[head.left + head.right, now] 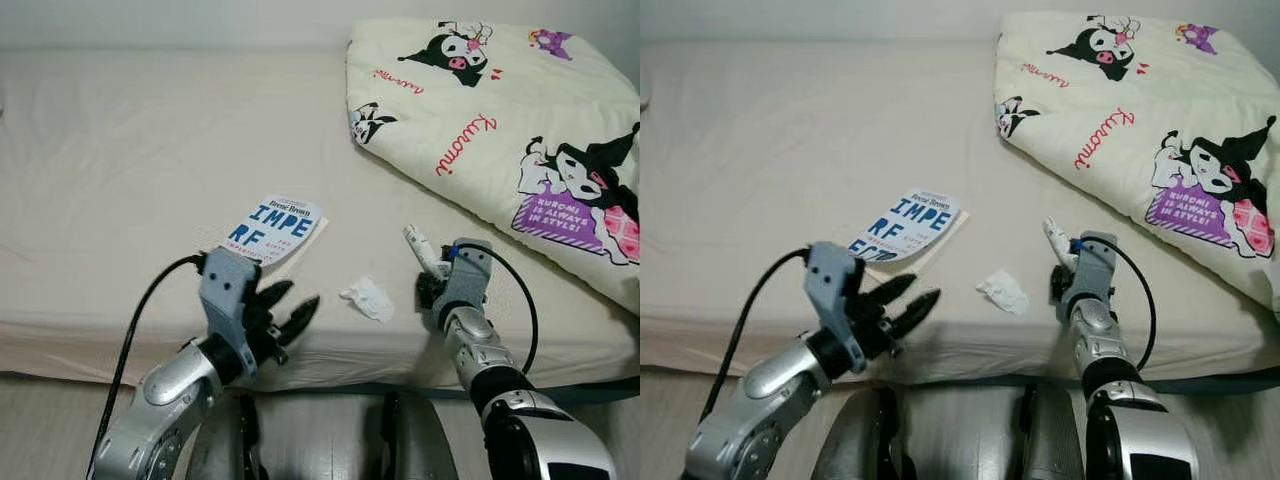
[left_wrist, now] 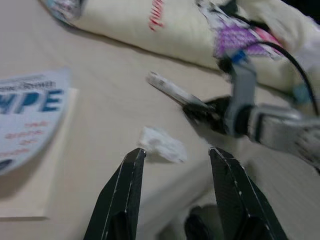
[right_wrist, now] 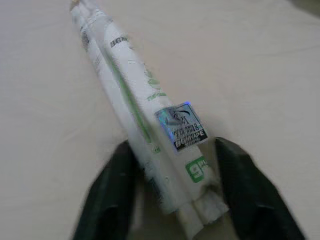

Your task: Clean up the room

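Observation:
A crumpled white tissue (image 1: 368,298) lies near the bed's front edge. To its left, my left gripper (image 1: 300,296) hovers open over the edge, and in the left wrist view the tissue (image 2: 161,143) sits just beyond its fingertips (image 2: 136,156). A book (image 1: 272,228) with blue letters on a white cover lies behind that gripper. Right of the tissue, my right gripper (image 1: 430,287) is shut on a rolled white packet (image 1: 420,247) with green print that points up and back. The right wrist view shows the packet (image 3: 150,125) clamped between both fingers.
The bed (image 1: 130,150) has a beige sheet and fills most of the scene. A cream blanket (image 1: 520,120) with cartoon prints is heaped at the back right. A strip of pale floor (image 1: 40,420) runs below the mattress edge.

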Tool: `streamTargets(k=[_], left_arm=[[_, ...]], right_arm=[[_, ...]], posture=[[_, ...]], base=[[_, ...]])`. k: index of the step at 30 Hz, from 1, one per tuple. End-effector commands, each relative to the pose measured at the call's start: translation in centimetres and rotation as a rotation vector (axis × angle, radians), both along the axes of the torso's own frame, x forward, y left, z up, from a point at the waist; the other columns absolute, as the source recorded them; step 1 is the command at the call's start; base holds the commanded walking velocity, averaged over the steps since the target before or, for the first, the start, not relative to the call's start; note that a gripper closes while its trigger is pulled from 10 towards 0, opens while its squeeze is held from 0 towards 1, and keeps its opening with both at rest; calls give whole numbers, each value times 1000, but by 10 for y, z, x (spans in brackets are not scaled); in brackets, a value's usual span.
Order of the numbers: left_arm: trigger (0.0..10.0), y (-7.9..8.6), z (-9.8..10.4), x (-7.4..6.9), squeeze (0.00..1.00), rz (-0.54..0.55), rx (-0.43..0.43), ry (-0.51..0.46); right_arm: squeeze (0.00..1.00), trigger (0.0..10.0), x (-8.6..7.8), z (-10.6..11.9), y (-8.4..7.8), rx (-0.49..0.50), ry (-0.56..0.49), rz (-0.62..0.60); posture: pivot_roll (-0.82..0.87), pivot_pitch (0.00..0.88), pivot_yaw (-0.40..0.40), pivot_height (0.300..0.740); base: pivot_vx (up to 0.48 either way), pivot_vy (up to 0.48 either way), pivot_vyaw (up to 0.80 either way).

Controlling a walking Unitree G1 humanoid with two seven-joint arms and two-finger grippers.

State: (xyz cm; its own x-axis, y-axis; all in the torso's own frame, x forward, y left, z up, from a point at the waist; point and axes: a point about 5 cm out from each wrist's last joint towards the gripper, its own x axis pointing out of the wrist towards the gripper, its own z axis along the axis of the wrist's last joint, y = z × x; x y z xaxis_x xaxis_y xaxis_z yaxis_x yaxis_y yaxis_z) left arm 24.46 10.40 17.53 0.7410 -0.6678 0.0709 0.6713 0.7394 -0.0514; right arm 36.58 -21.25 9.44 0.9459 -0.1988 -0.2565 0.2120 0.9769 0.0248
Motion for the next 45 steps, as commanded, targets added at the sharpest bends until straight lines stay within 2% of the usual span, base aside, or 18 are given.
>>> streamTargets(k=[1,10,11,12,14,15,16,22,24,25,27,28,29,30,32,36,38,45], left_arm=[[10000,-1,-3,-6,0,-37,12,21],[10000,1,-3,-2,0,-2,11,20],[10000,8,-6,5,0,79,11,26],[10000,8,-6,5,0,79,11,26],[10000,18,-9,15,0,193,-2,34],[10000,18,-9,15,0,193,-2,34],[10000,25,-12,23,0,266,-16,40],[10000,31,-20,36,0,347,4,36],[10000,34,-27,40,0,391,21,75],[10000,36,-34,44,0,436,15,104],[10000,38,-38,47,0,463,8,123],[10000,40,-45,51,0,507,11,164],[10000,40,-49,54,0,536,6,182],[10000,40,-49,54,0,536,6,182],[10000,39,-50,58,0,573,4,189],[10000,35,-49,61,0,586,25,155],[10000,27,-49,62,0,581,78,109],[10000,20,-53,61,0,576,97,94]], right_arm=[[0,0,-6,-13,-1,20,47,-13],[0,0,-5,-11,0,27,39,-12],[0,0,-3,-7,1,19,15,-1],[0,0,-3,-7,1,19,15,-1],[0,0,0,0,3,25,-32,12],[0,0,0,0,3,25,-32,12],[0,0,2,6,6,36,-83,26],[0,0,-4,13,19,8,-200,84],[0,0,-8,14,21,6,-222,72],[0,3216,-15,16,25,-24,-252,51],[0,3216,-21,18,26,-44,-272,34],[0,10000,-31,17,32,-48,-287,37],[0,10000,-41,17,36,-53,-311,42],[0,10000,-41,17,36,-53,-311,42],[0,10000,-55,17,41,-80,-356,54],[0,10000,-58,17,42,-112,-375,77],[0,10000,-57,17,41,-109,-362,86],[0,10000,-56,17,38,-92,-299,67]], posture=[[113,315,5,585],[115,310,4,585],[95,284,-2,585],[95,284,-2,585],[73,250,-13,585],[73,250,-13,585],[54,215,-22,585],[20,150,-30,585],[8,116,-30,585],[3,95,-27,585],[3,95,-27,585],[-11,58,-19,585],[-19,43,-15,585],[-19,43,-15,585],[-25,30,-12,585],[-25,19,-14,590],[-24,14,-18,605],[-20,7,-23,630]], base=[[0,0,0],[0,0,0],[0,0,0],[0,0,0],[0,0,0],[0,0,0],[0,0,0],[0,0,0],[0,0,0],[0,0,0],[0,0,0],[0,0,0],[0,0,0],[0,0,0],[0,0,0],[0,0,0],[0,0,0],[0,0,0]])
